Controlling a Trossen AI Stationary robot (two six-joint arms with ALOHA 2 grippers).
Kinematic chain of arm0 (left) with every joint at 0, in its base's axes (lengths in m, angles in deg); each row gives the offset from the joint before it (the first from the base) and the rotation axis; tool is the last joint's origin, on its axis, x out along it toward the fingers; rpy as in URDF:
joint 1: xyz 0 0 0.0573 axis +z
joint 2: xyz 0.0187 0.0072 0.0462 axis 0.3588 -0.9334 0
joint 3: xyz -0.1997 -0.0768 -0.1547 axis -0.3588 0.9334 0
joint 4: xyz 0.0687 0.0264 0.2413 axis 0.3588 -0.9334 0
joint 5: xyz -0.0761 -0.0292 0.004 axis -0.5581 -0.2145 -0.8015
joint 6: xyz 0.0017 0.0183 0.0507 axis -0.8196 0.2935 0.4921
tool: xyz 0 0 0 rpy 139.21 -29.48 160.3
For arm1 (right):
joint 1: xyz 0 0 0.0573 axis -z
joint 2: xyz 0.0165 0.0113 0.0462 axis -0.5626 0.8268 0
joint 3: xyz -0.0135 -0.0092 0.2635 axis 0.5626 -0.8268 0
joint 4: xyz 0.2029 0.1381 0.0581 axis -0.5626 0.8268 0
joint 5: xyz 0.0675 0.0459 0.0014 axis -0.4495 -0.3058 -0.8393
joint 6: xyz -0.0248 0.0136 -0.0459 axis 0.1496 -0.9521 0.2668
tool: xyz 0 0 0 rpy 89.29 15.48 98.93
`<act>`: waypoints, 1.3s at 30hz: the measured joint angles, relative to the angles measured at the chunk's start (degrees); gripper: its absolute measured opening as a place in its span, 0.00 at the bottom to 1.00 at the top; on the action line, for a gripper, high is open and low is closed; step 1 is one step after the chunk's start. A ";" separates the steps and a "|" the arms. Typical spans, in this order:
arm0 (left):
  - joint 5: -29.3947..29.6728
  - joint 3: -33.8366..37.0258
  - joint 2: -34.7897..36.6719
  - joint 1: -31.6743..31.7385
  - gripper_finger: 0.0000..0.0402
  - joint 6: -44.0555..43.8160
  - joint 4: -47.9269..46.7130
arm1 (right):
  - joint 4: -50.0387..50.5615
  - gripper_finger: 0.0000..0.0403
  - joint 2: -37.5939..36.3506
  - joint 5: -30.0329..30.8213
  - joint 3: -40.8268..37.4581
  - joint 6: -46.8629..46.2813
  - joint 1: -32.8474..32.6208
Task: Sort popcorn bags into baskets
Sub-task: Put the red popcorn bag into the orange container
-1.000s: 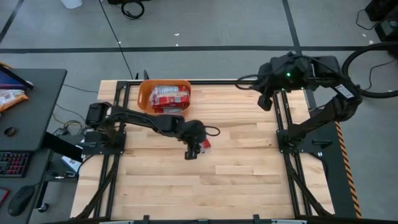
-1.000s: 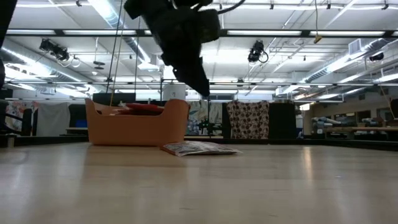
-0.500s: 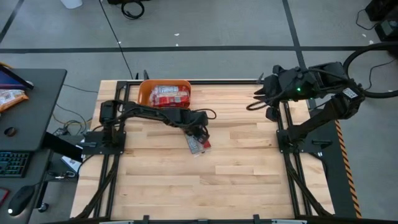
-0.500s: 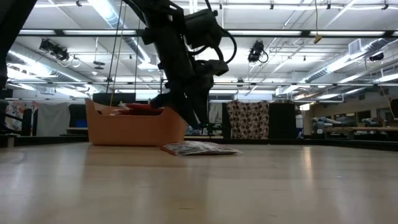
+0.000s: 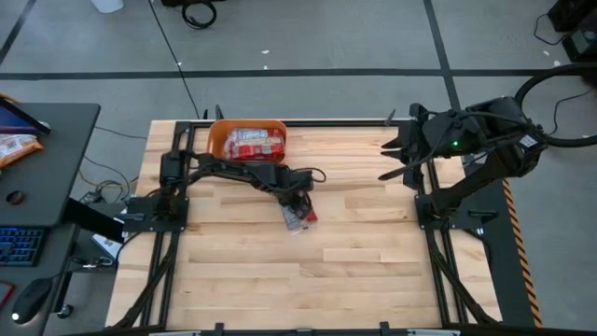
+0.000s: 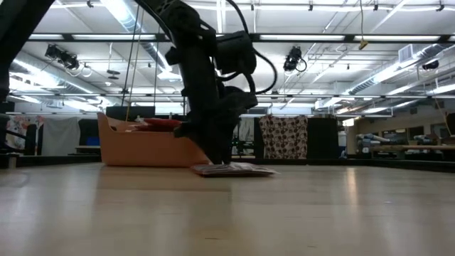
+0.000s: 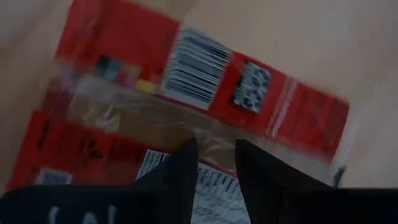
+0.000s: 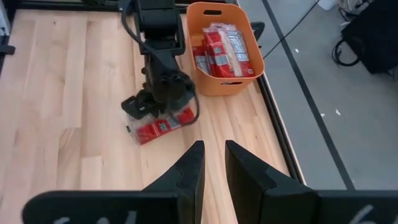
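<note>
- At the far left, beside the wooden desk (image 5: 354, 252), a dark side table (image 5: 47, 168) carries an orange snack bag (image 5: 17, 147); it lies well apart from everything on the desk.
- The orange basket (image 5: 216, 142) stands at the desk's back edge, left of centre, its long axis running left to right. Several red popcorn bags (image 5: 254, 144) lie packed inside it; in the right wrist view they (image 8: 222, 50) lie flat in side-by-side stacks, their long sides running along the basket's (image 8: 249, 79) length.
- The left arm reaches from its base on the left across the front of the basket. Its left tool (image 5: 295, 198) is down at the desk, right at the upper end of the loose packets.
- Just in front and to the right of the basket, near the middle of the desk, loose popcorn bags (image 5: 300, 217) lie flat. Their long axis runs diagonally in the high view, from upper left to lower right. The left wrist view shows two overlapping packets (image 7: 205, 81), barcode sides up, under clear wrap.
- In that view the left tool's (image 7: 216, 163) fingers stand only slightly apart, pressed down onto the wrap; whether they have gripped it I cannot tell.
- In the low view the packets (image 6: 231, 169) lie flat, right of the basket (image 6: 153, 146).
- The right arm waits at the back right corner, its right tool (image 5: 396, 159) raised above the desk's right edge, fingers a little apart and holding nothing.
</note>
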 joint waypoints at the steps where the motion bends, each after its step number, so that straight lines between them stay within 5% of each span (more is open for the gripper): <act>1: 1.06 0.02 -0.06 -0.55 0.28 5.55 0.48 | 0.00 0.17 -0.02 0.01 0.00 -0.09 -0.35; 8: 4.74 0.11 -0.10 -5.52 0.28 47.62 0.77 | 0.02 0.17 -0.02 0.08 0.00 -0.28 -2.45; 13: 10.38 -3.64 0.04 -8.90 0.28 54.56 -3.20 | 0.17 0.17 -0.02 0.96 0.00 -0.71 -3.43; 17: 10.73 -9.36 0.82 -10.34 0.28 45.47 -4.28 | 0.26 0.17 0.00 1.86 0.00 -0.71 -3.95; 22: 15.42 -13.15 0.78 -10.68 0.28 12.61 -3.74 | 0.39 0.17 0.00 2.68 0.00 -0.28 -3.93; 25: 19.05 -13.60 0.64 -10.56 0.28 1.03 -5.37 | 0.41 0.17 -0.02 3.59 -0.60 -0.07 -3.93; 39: 20.78 -13.85 -4.29 -10.74 0.54 2.27 -2.17 | -2.86 0.17 -3.62 4.17 -10.77 -0.05 -3.86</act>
